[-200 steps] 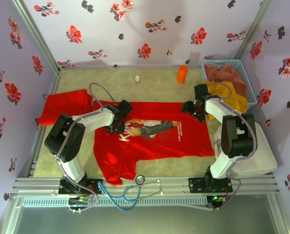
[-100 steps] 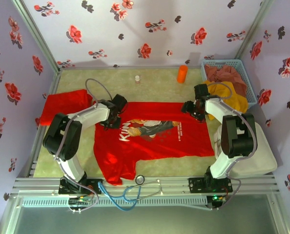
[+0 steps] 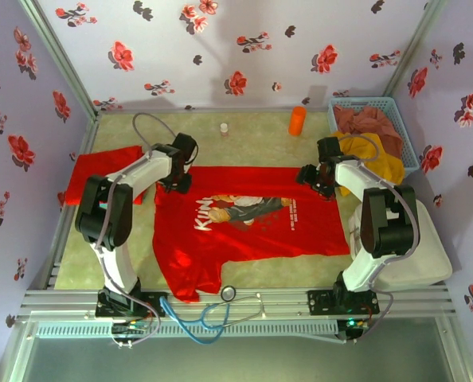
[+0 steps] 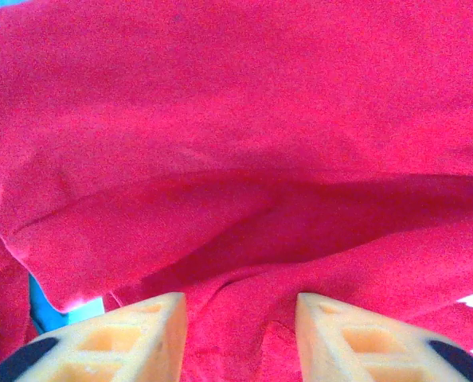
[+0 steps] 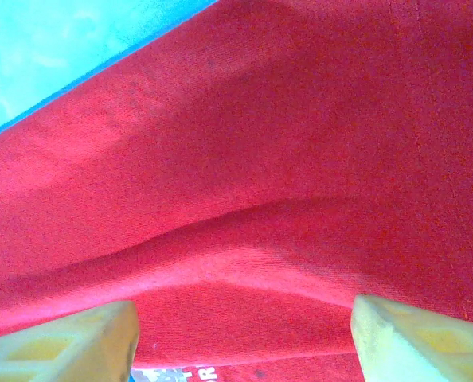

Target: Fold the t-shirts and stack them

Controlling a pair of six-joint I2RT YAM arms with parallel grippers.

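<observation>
Two garments matter here: the printed t-shirt [image 3: 260, 235] is spread flat across the middle of the surface [image 3: 252, 131], its long axis running from the left edge toward the right edge. A second t-shirt [image 3: 101, 169] lies folded flat near the left edge.

Your left pincer [image 3: 175, 179] sits at the printed shirt's far left corner and your right pincer [image 3: 310, 180] at its far right corner, so each arm is nearest its own end of the far side.

From the left wrist, the fingers [image 4: 141, 334] stand partly apart, with cloth under the gap and nothing clamped. From the right wrist, the fingers [image 5: 69, 342] stand wide apart over a low ridge of cloth, also gripping nothing.

The cloth lies directly below both pincers. You will probably want to pinch both far corners together and carry that side toward the near edge.
</observation>
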